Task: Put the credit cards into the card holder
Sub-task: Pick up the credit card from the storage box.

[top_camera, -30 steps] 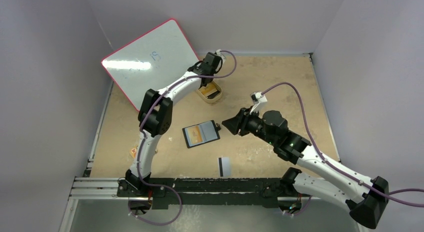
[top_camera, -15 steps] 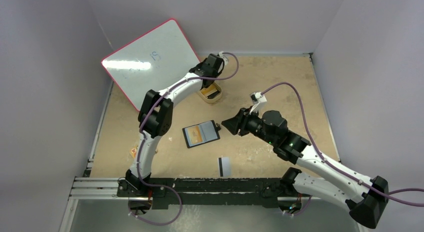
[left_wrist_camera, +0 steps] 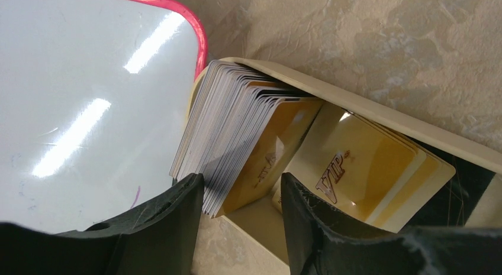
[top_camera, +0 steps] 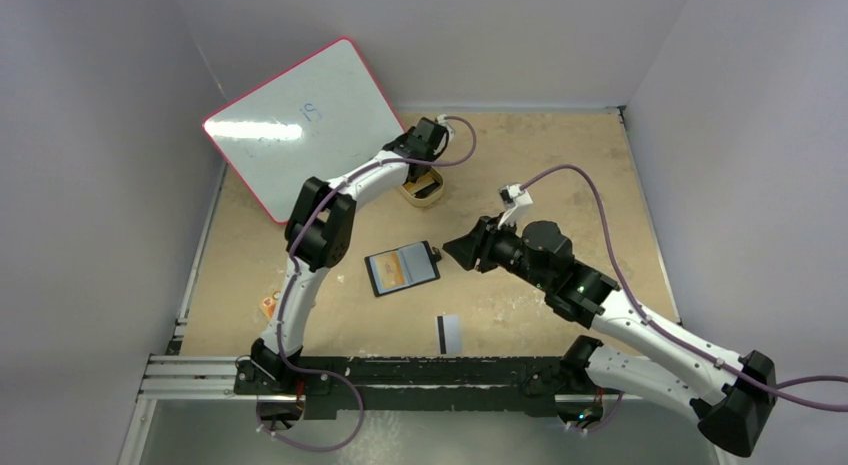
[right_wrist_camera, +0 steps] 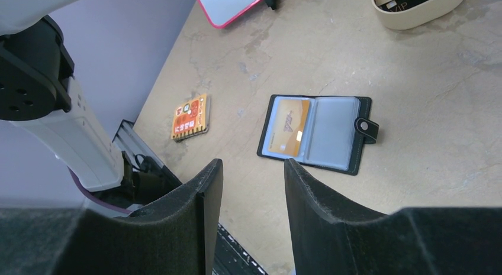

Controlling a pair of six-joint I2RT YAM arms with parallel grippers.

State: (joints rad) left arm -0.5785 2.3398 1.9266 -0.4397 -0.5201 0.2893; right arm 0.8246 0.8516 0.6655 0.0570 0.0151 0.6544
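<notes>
- The bench (top_camera: 560,175) is sandy brown, with grey walls (top_camera: 120,235) all around it.
- A whiteboard (top_camera: 300,115) with a pink edge leans up at the far left.
- A tan tray (left_wrist_camera: 385,115) sits on the bench just beside the whiteboard, at the back.
- Lots of credit cards (left_wrist_camera: 237,133) stand on edge in the tray, fanned out like a book. More gold cards (left_wrist_camera: 355,168) lie flat next to them, and the top one says "VIP".
- The left gripper (left_wrist_camera: 240,186) is right over the tray. Its fingers are spread apart, and one corner of the standing cards sits between them. It is not pinching anything.
- The card holder (top_camera: 402,269) lies open and flat in the middle of the bench.
- One orange-gold card (right_wrist_camera: 287,127) is in its left pocket. The right pocket looks grey-blue.
- The right gripper (right_wrist_camera: 251,168) hangs above the bench, near the snap side of the card holder. Its fingers are spread apart with nothing between them.
- A pale card with a black stripe (top_camera: 448,332) lies alone near the front edge.
- A small orange notebook (right_wrist_camera: 190,117) lies far to the left.
</notes>
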